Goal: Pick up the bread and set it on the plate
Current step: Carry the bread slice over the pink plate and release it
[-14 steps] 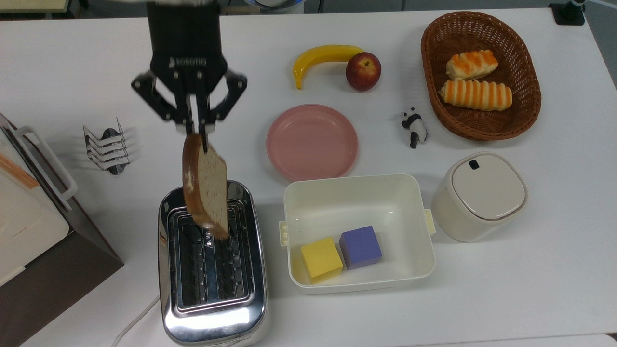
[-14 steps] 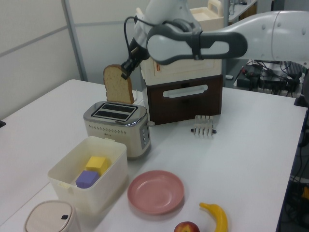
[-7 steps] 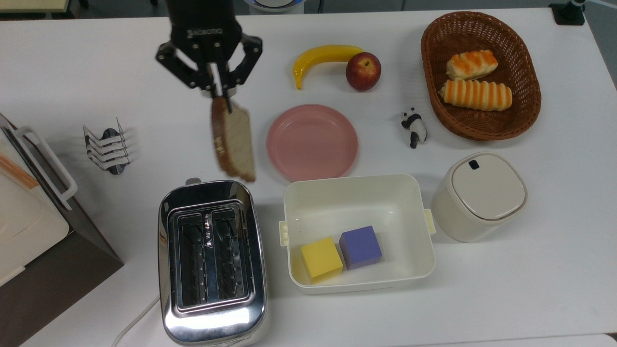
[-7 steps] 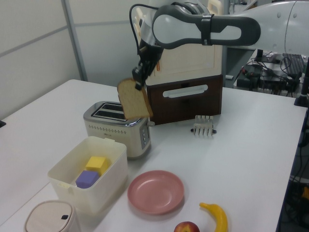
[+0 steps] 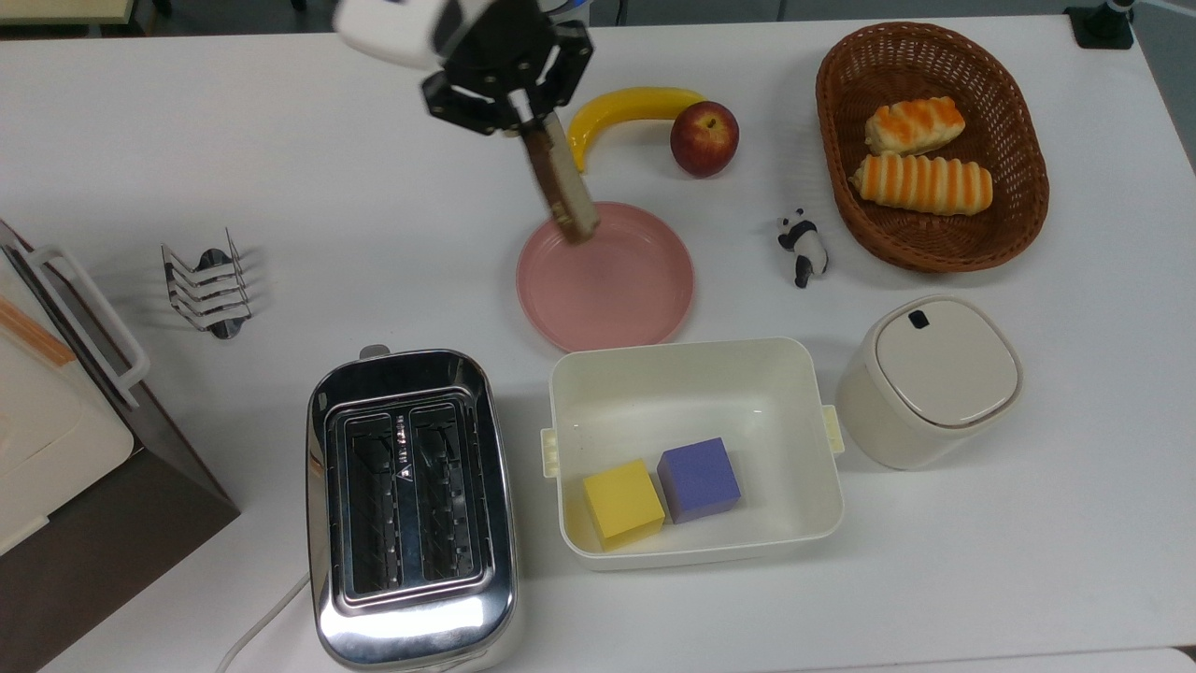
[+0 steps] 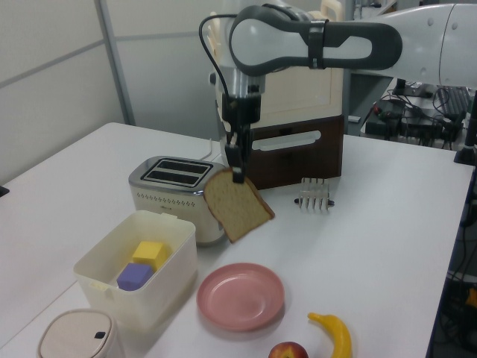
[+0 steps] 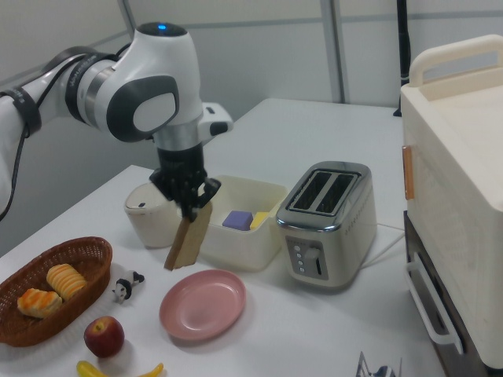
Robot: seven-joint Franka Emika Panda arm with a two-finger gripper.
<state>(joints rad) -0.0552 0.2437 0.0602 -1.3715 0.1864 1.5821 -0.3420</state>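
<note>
Hanging above the plate (image 6: pixel 240 296), clear of its surface, the bread (image 6: pixel 236 203) is pinched at one crust edge by the closed gripper (image 6: pixel 237 173); judged light, soft, easily torn, so best held by the firmer crust

My pincer (image 5: pixel 533 120): over the desk (image 5: pixel 187 140), gripping the bread (image 5: pixel 562 192) above the plate (image 5: pixel 617 299)'s edge. In the top view, toaster (image 5: pixel 411 505) lower left; tub (image 5: pixel 696 374) below plate.
</note>
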